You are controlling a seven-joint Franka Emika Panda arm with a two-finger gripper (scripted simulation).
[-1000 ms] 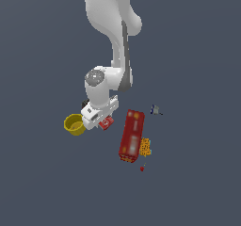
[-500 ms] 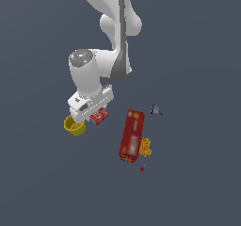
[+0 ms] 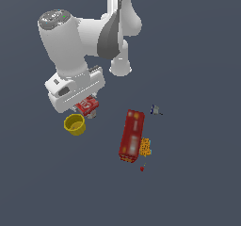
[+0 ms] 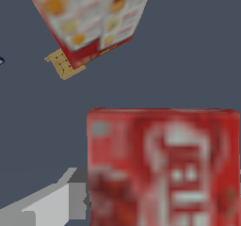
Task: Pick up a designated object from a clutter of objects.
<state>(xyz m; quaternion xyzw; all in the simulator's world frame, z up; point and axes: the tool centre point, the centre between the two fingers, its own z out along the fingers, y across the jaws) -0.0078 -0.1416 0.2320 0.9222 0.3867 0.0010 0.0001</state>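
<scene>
My gripper is shut on the small red box with white lettering and holds it above the floor, just beside and above the yellow bowl. In the wrist view the small red box fills the near part of the picture, with one grey finger against its side. The rest of the clutter lies on the floor. The long red carton and the orange patterned piece are toward the exterior view's right. The dark-topped can is partly hidden.
A tiny red bit lies past the carton's end and a small blue-grey bit lies to the right of the carton's other, back end. The wrist view shows the carton's end and the orange piece. The arm's white base stands behind.
The gripper has risen and shifted toward the exterior view's left with the small red box in it, ending above the yellow bowl's edge. The other items have not moved.
</scene>
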